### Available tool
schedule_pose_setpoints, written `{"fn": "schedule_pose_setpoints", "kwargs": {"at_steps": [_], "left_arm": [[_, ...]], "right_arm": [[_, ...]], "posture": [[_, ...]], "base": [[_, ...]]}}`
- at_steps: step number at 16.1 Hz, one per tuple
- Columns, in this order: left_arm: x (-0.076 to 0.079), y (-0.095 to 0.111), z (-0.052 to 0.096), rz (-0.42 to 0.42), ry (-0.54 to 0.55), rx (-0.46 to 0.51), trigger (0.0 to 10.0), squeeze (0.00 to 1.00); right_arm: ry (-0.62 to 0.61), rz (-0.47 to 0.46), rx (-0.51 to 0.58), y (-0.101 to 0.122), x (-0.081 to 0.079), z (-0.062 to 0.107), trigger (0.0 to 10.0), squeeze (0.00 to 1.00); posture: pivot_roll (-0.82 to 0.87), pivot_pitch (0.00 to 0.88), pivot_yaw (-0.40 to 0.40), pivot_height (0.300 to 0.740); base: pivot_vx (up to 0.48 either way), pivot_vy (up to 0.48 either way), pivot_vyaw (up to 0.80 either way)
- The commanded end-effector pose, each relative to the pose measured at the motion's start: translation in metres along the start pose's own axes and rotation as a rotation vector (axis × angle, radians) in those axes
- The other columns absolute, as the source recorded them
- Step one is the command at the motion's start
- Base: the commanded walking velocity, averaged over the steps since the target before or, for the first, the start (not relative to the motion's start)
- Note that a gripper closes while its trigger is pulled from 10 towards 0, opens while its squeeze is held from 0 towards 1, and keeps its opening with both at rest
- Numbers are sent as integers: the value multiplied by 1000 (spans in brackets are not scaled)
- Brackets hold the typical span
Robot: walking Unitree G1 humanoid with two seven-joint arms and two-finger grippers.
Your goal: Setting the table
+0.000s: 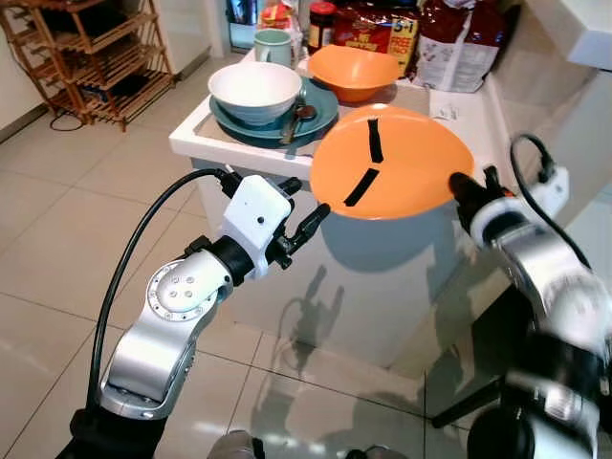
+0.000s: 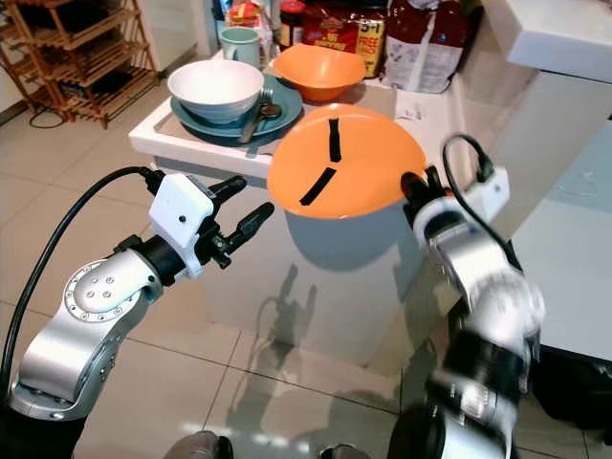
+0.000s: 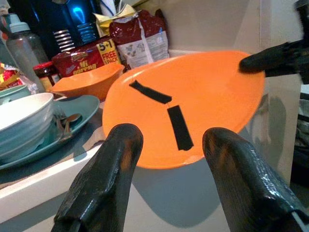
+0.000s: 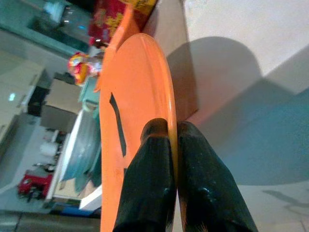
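One orange plate [image 1: 392, 163] is in your right end effector [image 1: 462, 185], whose fingers are pinched together on the plate's rim, and the plate hangs in the air just off the near edge of the white worktop [image 1: 191, 134], tilted, with two black tape strips on its face. Your left end effector [image 2: 239, 206] sits beside the plate's other edge with its fingers [image 3: 104, 183] spread apart and nothing between them. On the worktop stand a white bowl [image 1: 254, 89] on a teal plate [image 1: 320, 110] with a spoon [image 1: 298, 117], and behind them an orange bowl [image 1: 352, 70], a mug [image 1: 273, 45] and food packets [image 1: 459, 43].

You appear to be mid-carry, with the plate not yet set down. Next you draw the plate, still held, back from the worktop towards yourself and your left end effector, keeping its rim away from the teal plate.
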State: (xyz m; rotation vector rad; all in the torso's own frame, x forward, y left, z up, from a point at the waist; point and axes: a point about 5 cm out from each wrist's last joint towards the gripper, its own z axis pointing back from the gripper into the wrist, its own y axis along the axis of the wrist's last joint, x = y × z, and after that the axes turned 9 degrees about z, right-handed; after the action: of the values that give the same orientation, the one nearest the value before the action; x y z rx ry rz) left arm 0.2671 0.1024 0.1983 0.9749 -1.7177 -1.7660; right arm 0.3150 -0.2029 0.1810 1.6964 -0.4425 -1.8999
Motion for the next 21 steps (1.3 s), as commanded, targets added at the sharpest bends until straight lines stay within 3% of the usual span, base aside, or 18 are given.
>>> {"fn": "schedule_pose_setpoints", "kwargs": {"at_steps": [1,5,7,8,9,11,12,13,14,16,17,18,21], "left_arm": [[1,1,2,1,5,3,10000,0],[-6,2,4,2,56,15,10000,0],[-20,8,4,33,164,62,10000,0],[-28,10,5,48,217,79,10000,0],[-31,10,6,52,234,83,10000,0],[-35,11,8,57,257,87,10000,0],[-36,9,12,66,268,84,10000,0],[-36,7,15,64,275,73,10000,0],[-33,2,18,67,261,45,10000,0],[-27,-14,27,41,234,-20,10000,0],[-27,-17,28,38,235,-28,10000,0],[-24,-29,35,92,245,-46,10000,0],[-21,-37,42,121,252,-40,10000,0]], "right_arm": [[70,2,46,8,-10,11,0,0],[111,8,49,0,-8,38,0,0],[128,28,136,6,-3,52,0,0],[148,89,201,10,3,59,0,0],[161,112,201,8,5,62,0,0],[272,64,221,7,4,70,0,0],[306,93,213,4,3,74,1098,0],[345,113,188,1,2,78,3255,0],[365,163,146,-5,0,80,9490,0],[406,339,48,-22,0,87,10000,0],[411,367,27,-25,1,88,10000,0],[494,391,-46,-33,3,100,10000,0],[521,393,-88,-34,14,113,10000,0]], "posture": [[78,26,-18,740],[71,39,-13,740],[68,46,-13,740],[65,47,-11,740],[65,47,-11,740],[67,49,-17,740],[68,50,-21,740],[69,51,-23,740],[68,52,-24,740],[68,52,-26,740],[65,53,-28,740],[57,51,-29,740],[54,50,-29,740]], "base": [[0,0,0],[0,0,0],[0,0,0],[0,0,0],[0,0,0],[0,0,0],[0,0,0],[0,0,0],[0,0,0],[0,0,0],[0,0,0],[0,0,0],[0,0,0]]}}
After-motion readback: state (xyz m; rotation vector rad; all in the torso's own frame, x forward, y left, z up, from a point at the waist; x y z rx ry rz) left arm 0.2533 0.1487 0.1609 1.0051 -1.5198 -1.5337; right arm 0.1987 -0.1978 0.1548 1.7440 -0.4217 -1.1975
